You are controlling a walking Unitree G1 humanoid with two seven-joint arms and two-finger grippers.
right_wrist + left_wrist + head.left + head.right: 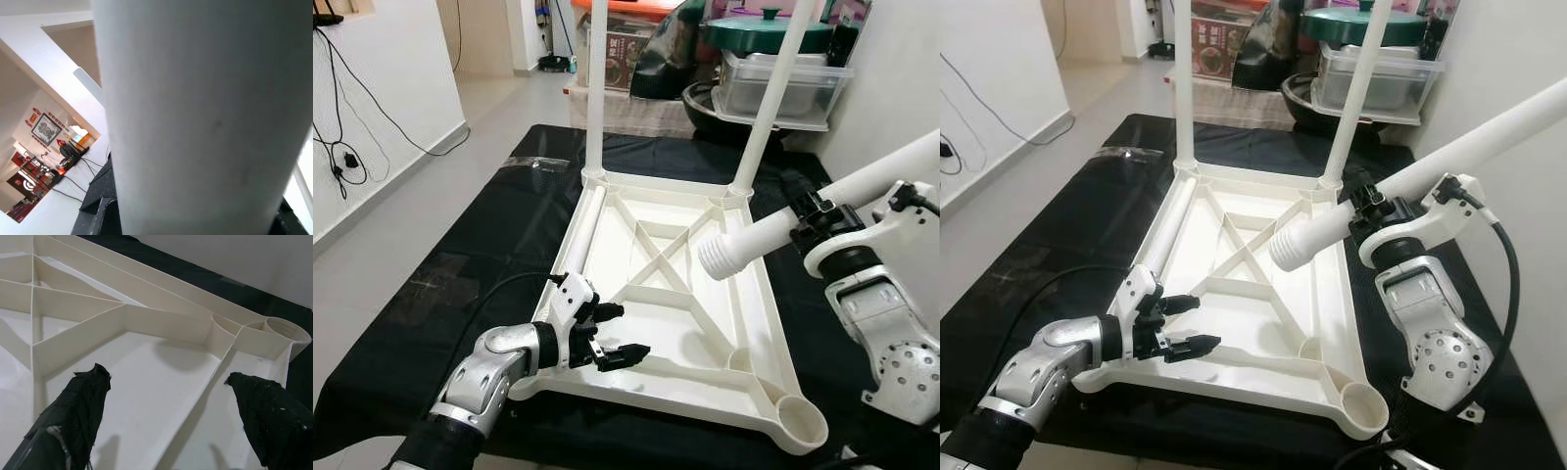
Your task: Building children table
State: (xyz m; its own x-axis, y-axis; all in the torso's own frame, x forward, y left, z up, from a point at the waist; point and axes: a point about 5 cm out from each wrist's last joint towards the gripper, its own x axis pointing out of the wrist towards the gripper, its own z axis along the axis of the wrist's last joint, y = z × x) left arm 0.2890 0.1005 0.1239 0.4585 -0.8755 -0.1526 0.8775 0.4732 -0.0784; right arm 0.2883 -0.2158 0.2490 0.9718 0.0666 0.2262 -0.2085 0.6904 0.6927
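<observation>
The white tabletop (705, 343) lies upside down on a black mat. Two white legs (597, 88) (773, 98) stand upright in its far corners. A third leg (582, 230) lies loose inside along its left edge. My right gripper (808, 217) is shut on a fourth leg (773, 230), held slanted above the tabletop's right side with its threaded end (717, 257) pointing down toward the middle. This leg runs close past the right wrist camera (195, 122). My left gripper (631, 331) hangs open over the near left corner, nothing between its fingers (93, 391). The near right socket (800, 419) stands open.
The black mat (460, 274) covers the work table under the tabletop. Clear plastic boxes and a green pot lid (773, 83) are stacked behind the far edge. A white wall with dangling cables (342, 147) runs along the left, with bare floor beside it.
</observation>
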